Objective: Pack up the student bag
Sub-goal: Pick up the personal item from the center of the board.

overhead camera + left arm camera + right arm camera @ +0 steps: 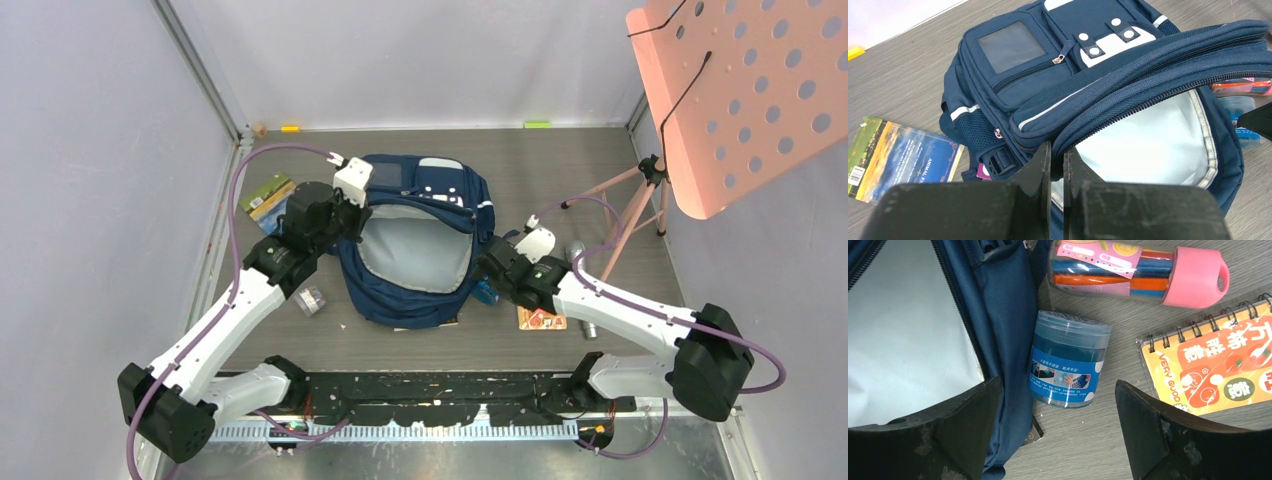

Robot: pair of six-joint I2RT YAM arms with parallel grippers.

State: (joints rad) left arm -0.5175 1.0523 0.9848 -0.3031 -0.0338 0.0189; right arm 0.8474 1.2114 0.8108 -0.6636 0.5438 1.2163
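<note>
student bag (420, 300) lying long axis near-to-far, front pocket facing far wall, navy woven fabric, smooth pale lining showing | left gripper (1057, 170) pinching its zipper rim | right gripper (1057, 390) hanging with jaws wide apart over cylindrical blue plastic jar (1068, 360)

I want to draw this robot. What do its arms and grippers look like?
The left arm and right arm have smooth white shells with chunky black joints. A purple cable loops along each one. A small white camera box sits at each wrist. The left gripper and right gripper are black, each with two flat, wedge-shaped fingers showing pale scuff marks.
</note>
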